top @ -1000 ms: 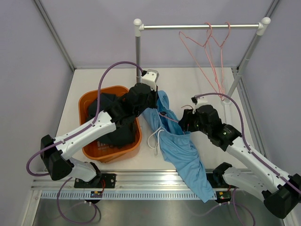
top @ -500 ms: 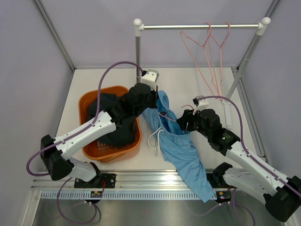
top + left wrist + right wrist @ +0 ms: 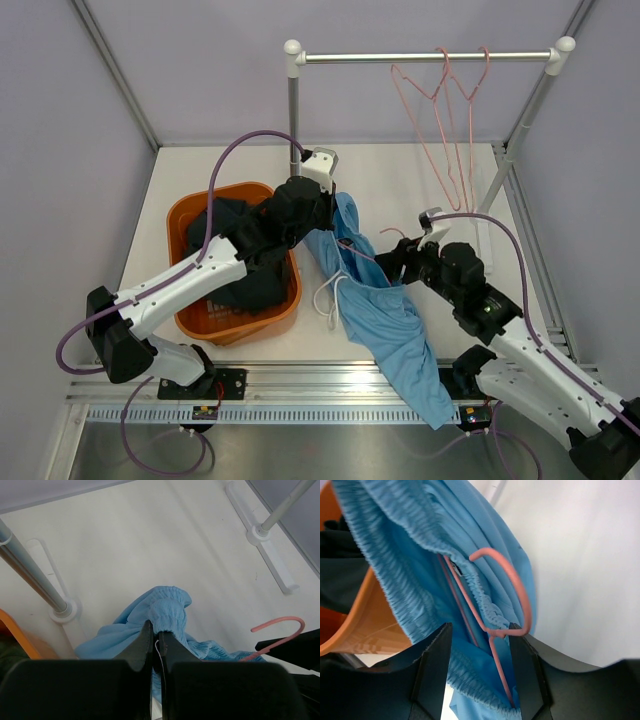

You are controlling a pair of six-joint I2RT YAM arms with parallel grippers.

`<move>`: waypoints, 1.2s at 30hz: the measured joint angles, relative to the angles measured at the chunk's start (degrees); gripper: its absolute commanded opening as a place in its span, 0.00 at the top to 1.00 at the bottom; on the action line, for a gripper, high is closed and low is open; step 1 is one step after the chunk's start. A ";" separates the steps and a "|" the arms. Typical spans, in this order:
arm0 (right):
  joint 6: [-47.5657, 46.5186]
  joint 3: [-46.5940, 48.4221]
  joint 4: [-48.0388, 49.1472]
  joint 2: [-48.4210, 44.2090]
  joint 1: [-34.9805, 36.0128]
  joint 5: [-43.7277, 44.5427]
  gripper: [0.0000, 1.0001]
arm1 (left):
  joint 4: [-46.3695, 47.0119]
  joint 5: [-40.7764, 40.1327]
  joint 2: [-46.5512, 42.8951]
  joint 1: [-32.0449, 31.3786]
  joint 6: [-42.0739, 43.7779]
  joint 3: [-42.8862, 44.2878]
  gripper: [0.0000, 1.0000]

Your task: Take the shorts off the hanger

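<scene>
The light blue shorts point(image 3: 385, 320) hang between my two grippers and trail over the table's front edge, white drawstring point(image 3: 330, 295) dangling. My left gripper point(image 3: 330, 207) is shut on the waistband point(image 3: 167, 605), holding it up. A pink hanger point(image 3: 512, 575) is still inside the waistband; its hook point(image 3: 280, 630) sticks out. My right gripper point(image 3: 392, 262) is open, with its fingers point(image 3: 432, 670) on either side of the hanger's twisted neck point(image 3: 495, 632). Dark shorts point(image 3: 235, 250) lie in the orange basket point(image 3: 190, 215).
Two empty pink hangers point(image 3: 445, 120) hang on the metal rail point(image 3: 420, 57) at the back right. The rail's posts point(image 3: 293, 110) stand on white feet point(image 3: 265, 550). The basket sits left of the shorts, under my left arm.
My right wrist has shifted slightly right and toward the front. The empty hangers on the rail have swung a little to the right. The left arm has not moved.
</scene>
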 measured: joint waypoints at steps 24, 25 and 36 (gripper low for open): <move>-1.51 -2.54 7.67 6.71 0.00 -8.00 0.55 | -1.70 0.07 0.02 -0.02 0.00 0.44 1.00; -1.53 -2.58 7.72 6.78 0.00 -8.00 0.57 | -1.70 0.07 0.02 -0.02 0.00 0.44 1.00; -1.44 -3.72 9.57 8.24 0.00 -7.98 0.66 | -2.10 0.13 0.02 -0.02 0.00 0.46 1.00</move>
